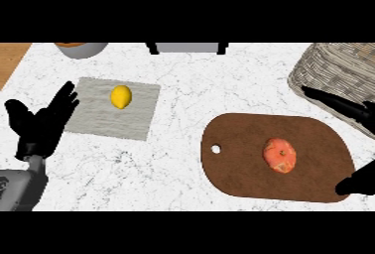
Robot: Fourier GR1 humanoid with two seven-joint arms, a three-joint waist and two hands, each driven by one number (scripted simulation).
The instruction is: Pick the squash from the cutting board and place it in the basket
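Right hand (344,106) open at right edge, spread past squash (280,155) on cutting board (242,168); closing off-centre could roll it. Left hand (40,121) open, resting at left.

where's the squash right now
In the head view the squash lies right of centre on the brown cutting board, below and left of the wicker basket, with the right hand open just to its right, not touching.

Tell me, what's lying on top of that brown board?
An orange squash lies alone on the brown cutting board. The right hand covers part of the board's right edge, so that strip is hidden.
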